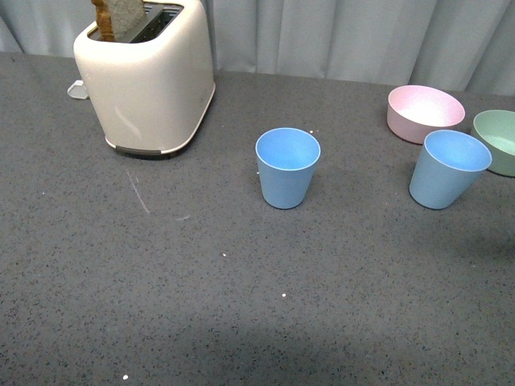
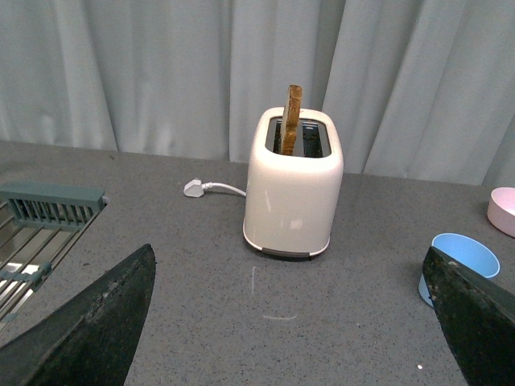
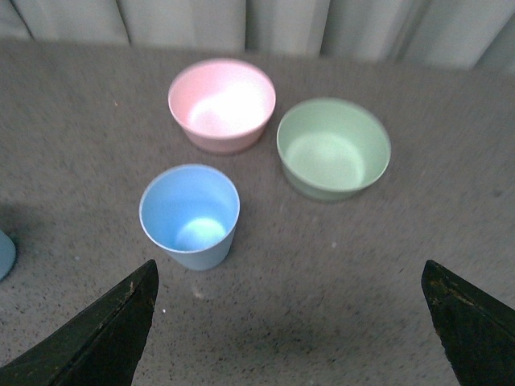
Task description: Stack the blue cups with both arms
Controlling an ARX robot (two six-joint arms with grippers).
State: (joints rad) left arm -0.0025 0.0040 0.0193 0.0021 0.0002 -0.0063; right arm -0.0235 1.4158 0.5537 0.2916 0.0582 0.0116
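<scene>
Cups both upright on table (image 1: 201, 305), well apart, nothing stacked. Centre cup (image 1: 287, 167) stands alone, right of toaster (image 1: 149, 76). Right cup (image 1: 447, 169) sits just in front of pink bowl (image 1: 425, 112), near green bowl (image 1: 499, 141). No arm shows in front view.

Left gripper (image 2: 288, 253): jaws wide apart, empty, facing toaster, centre cup at edge of its view. Right gripper (image 3: 290, 264): jaws wide apart, empty, looking down on right cup.

Step, as judged: approach, no grasp yet. Next move likely calls for right gripper to close on right cup clear of both bowls, and left to turn toward centre cup.
</scene>
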